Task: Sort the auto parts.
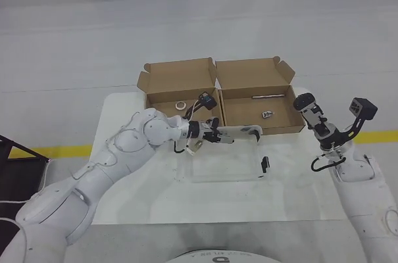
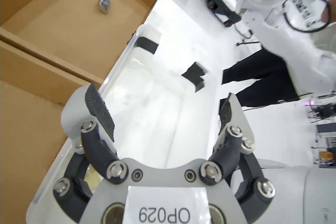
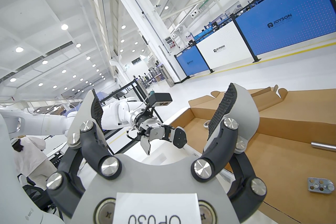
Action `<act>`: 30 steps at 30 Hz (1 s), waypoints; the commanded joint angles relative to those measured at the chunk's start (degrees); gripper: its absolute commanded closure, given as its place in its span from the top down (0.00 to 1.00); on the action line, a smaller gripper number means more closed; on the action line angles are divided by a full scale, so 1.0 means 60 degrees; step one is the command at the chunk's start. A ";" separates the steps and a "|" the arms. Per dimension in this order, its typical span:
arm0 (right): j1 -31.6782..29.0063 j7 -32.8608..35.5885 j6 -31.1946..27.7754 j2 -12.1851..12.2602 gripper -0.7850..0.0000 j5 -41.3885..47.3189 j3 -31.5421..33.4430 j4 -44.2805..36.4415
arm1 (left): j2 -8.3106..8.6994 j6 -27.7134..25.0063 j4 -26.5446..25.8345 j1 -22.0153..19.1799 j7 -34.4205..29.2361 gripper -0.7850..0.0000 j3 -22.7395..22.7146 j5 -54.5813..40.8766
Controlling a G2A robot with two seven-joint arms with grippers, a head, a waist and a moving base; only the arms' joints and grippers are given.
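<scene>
Top view shows a ring (image 1: 180,105) in the left box (image 1: 162,71) and a rod (image 1: 268,96) and bracket (image 1: 268,114) in the right box (image 1: 245,108), while one pale yellowish part (image 1: 265,164) lies in the clear tray (image 1: 218,172) on the desk (image 1: 139,197). The left tool (image 2: 160,97) hangs spread and empty over that tray, the right tool (image 3: 162,92) spread and empty beside the right box. Sorting looks nearly done, with that part left.

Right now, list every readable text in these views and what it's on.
"OP029": white tag on the left gripper base, upside down.
"OP030": white sticker on the right gripper base, upside down, partly cropped.
Partition panels: "JOYSON" brand logo.
Cardboard boxes: no print visible.
</scene>
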 commanded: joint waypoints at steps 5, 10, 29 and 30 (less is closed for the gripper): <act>0.0000 0.0000 0.0000 0.0000 1.00 0.0000 0.0000 0.0000 | 0.0006 -0.0022 -0.0007 0.0014 0.0025 1.00 -0.0004 -0.0198; 0.0000 0.0000 0.0000 0.0000 1.00 0.0000 0.0000 0.0000 | 0.0003 0.0052 -0.0127 0.0074 0.0054 1.00 0.0031 0.0047; 0.0000 0.0000 0.0000 0.0000 1.00 0.0000 0.0000 0.0000 | 0.0641 0.2578 -0.2553 0.1586 -0.0823 0.77 -0.0770 0.3602; 0.0000 0.0000 0.0000 0.0000 1.00 0.0000 0.0000 0.0000 | 0.0653 0.2630 -0.2584 0.1609 -0.0885 0.79 -0.0807 0.3703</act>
